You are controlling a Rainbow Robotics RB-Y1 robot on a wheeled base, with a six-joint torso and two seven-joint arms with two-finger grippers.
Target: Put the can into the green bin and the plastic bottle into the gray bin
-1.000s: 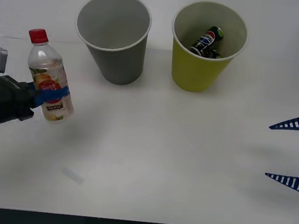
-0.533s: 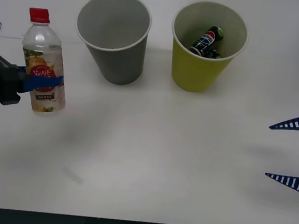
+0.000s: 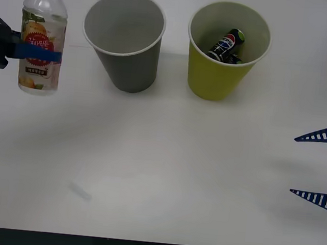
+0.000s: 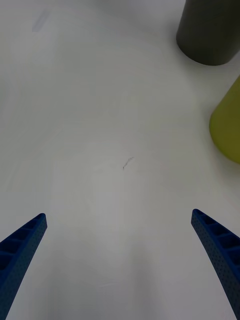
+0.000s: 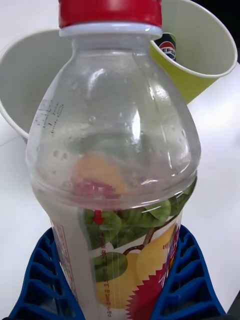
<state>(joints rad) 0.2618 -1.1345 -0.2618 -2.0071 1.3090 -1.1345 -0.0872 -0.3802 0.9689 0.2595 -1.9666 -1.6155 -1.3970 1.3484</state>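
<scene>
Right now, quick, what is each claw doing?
Left claw: closed on the plastic bottle, lifted beside the gray bin.
Right claw: open, holding nothing.

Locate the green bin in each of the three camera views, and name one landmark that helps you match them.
Front view: the green bin stands at upper centre-right, with the can inside.
Right wrist view: its yellow-green wall shows at the right edge.
Left wrist view: its rim is at upper right, behind the plastic bottle.
Shared landmark: the gray bin stands beside it.
</scene>
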